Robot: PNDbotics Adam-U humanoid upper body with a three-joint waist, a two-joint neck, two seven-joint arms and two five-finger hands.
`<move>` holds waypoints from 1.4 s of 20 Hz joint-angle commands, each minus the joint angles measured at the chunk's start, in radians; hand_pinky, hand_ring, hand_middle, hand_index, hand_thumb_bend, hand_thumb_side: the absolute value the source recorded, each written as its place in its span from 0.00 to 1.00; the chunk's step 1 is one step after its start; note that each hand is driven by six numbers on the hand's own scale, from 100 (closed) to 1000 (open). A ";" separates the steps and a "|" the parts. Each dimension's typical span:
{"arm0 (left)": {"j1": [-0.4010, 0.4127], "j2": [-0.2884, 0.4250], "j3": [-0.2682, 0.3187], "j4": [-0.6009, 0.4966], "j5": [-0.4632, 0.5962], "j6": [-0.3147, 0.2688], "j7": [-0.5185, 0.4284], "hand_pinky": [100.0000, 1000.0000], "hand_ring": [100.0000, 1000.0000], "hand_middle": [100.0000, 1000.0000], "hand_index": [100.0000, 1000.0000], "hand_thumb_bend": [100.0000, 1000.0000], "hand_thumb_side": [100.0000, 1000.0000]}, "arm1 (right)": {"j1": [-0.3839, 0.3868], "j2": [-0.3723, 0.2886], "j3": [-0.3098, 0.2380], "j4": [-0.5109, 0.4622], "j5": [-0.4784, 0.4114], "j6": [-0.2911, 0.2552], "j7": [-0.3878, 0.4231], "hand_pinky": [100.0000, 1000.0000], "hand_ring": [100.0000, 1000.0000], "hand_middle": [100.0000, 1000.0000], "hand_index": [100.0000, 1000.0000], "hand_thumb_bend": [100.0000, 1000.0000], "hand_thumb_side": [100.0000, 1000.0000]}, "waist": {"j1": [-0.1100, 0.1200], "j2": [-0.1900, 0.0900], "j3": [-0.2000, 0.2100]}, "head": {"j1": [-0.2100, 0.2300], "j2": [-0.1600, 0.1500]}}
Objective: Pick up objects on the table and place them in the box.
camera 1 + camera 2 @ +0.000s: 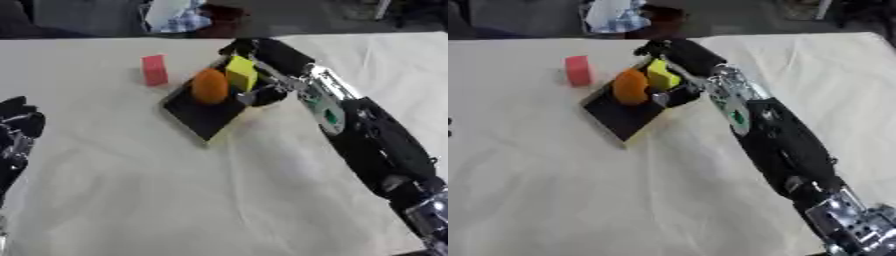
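A black box lies askew at the middle of the table. Inside it sit an orange round object and a yellow block. My right hand reaches over the box's far right side, open just above and beside the yellow block. To the left of the box, a red block stands upright on the cloth. My left hand rests open at the left edge, away from everything.
A cream cloth covers the table, with a wide bare stretch in front of the box. My right forearm crosses the right side of the table. Dark clutter lies beyond the far edge.
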 commanded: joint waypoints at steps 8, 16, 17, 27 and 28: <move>-0.162 0.254 0.022 0.068 -0.106 -0.008 -0.049 0.73 0.72 0.71 0.83 0.60 0.57 | 0.108 -0.127 -0.036 -0.284 -0.170 0.045 -0.052 0.77 0.74 0.73 0.85 0.06 0.15 | 0.024 -0.019 -0.039 | 0.016 -0.018; -0.258 0.408 0.010 0.209 -0.168 -0.043 -0.082 0.73 0.73 0.71 0.84 0.59 0.55 | 0.147 -0.162 -0.043 -0.406 -0.309 0.104 -0.003 0.77 0.74 0.73 0.85 0.05 0.15 | 0.022 -0.017 -0.063 | 0.026 -0.023; -0.258 0.410 0.010 0.213 -0.167 -0.047 -0.081 0.73 0.73 0.71 0.84 0.59 0.55 | 0.146 -0.165 -0.044 -0.412 -0.328 0.108 0.006 0.77 0.74 0.73 0.85 0.05 0.15 | 0.022 -0.017 -0.063 | 0.027 -0.023; -0.423 0.572 -0.154 0.383 -0.266 0.032 -0.180 0.76 0.75 0.75 0.86 0.55 0.35 | 0.247 -0.177 -0.056 -0.548 -0.488 0.136 0.032 0.75 0.73 0.71 0.83 0.00 0.17 | 0.049 0.000 -0.220 | 0.100 -0.051; -0.451 0.580 -0.182 0.411 -0.284 0.039 -0.198 0.76 0.75 0.75 0.86 0.56 0.35 | 0.250 -0.173 -0.060 -0.560 -0.505 0.143 0.038 0.75 0.73 0.71 0.83 0.00 0.17 | 0.048 0.002 -0.234 | 0.109 -0.053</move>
